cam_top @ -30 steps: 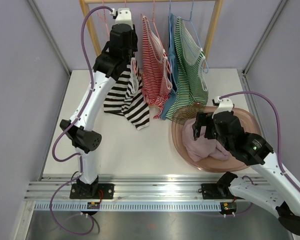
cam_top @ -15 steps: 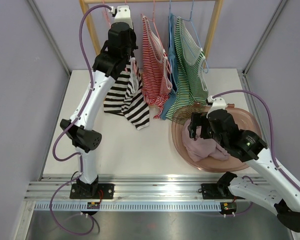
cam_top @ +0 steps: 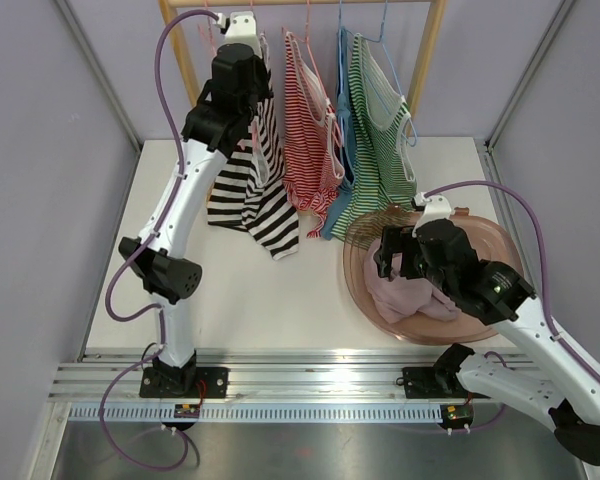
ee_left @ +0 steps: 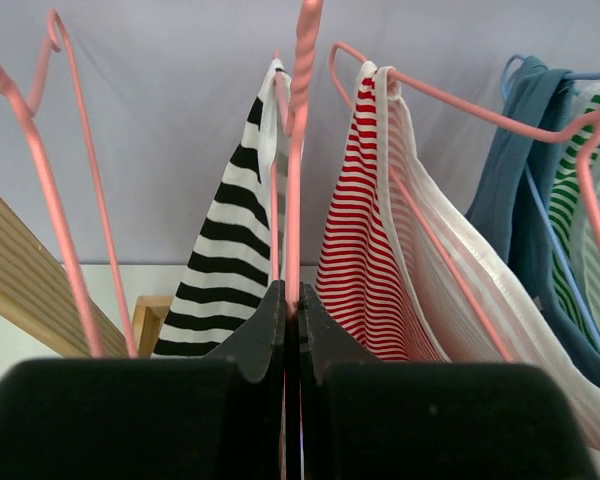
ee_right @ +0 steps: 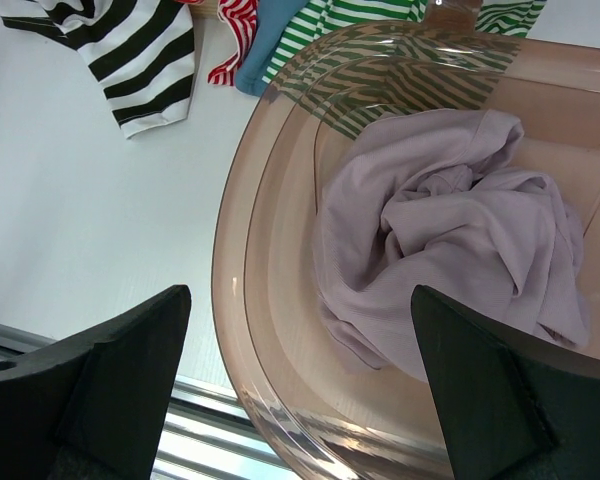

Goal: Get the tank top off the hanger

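Observation:
A black-and-white striped tank top hangs from a pink hanger at the left end of the wooden rack; it also shows in the left wrist view. My left gripper is high at the rack and shut on that hanger's pink neck. The top's hem trails down onto the table. My right gripper is open and empty, hovering over the brown bowl, as the right wrist view shows.
A red-striped top, a blue top and a green-striped top hang to the right on the rack. The translucent brown bowl at right holds a crumpled mauve garment. Grey walls enclose the table.
My left gripper has closed on the striped top's hanger. My right gripper has shifted slightly left over the bowl.

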You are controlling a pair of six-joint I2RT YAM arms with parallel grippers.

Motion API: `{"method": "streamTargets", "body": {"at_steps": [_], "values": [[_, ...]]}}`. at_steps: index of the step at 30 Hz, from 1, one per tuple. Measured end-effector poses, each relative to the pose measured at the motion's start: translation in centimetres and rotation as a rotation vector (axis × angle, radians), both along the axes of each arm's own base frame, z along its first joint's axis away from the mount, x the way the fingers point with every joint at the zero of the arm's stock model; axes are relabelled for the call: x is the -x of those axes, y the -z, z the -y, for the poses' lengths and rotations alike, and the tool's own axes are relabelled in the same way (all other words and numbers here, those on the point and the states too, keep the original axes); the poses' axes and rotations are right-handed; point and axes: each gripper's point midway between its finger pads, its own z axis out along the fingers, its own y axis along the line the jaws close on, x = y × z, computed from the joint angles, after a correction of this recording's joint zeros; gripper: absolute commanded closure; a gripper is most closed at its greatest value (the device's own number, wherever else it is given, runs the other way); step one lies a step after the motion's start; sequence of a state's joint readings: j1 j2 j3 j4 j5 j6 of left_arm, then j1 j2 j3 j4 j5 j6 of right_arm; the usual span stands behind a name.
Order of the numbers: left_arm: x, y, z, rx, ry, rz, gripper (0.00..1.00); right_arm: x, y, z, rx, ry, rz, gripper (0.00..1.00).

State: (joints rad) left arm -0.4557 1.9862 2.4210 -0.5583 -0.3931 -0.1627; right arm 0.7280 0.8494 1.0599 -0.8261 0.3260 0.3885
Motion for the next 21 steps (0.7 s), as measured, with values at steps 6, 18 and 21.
{"method": "streamTargets", "body": {"at_steps": [6, 18, 21], "values": [[1.6, -2.5, 0.0, 0.027, 0.039, 0.04, 1.0, 0.4, -0.7, -0.1, -0.031, -0.015, 0.019, 0.01], [9.8, -9.7, -1.2, 0.146, 0.177, 0.15, 1.0, 0.8, -2.7, -0.4, -0.105, -0.041, 0.079, 0.0], [11.9, -10.1, -1.0, 0.179, 0.231, 0.148, 1.0, 0.9, -3.0, -0.7, -0.119, -0.055, 0.084, 0.01]]}}
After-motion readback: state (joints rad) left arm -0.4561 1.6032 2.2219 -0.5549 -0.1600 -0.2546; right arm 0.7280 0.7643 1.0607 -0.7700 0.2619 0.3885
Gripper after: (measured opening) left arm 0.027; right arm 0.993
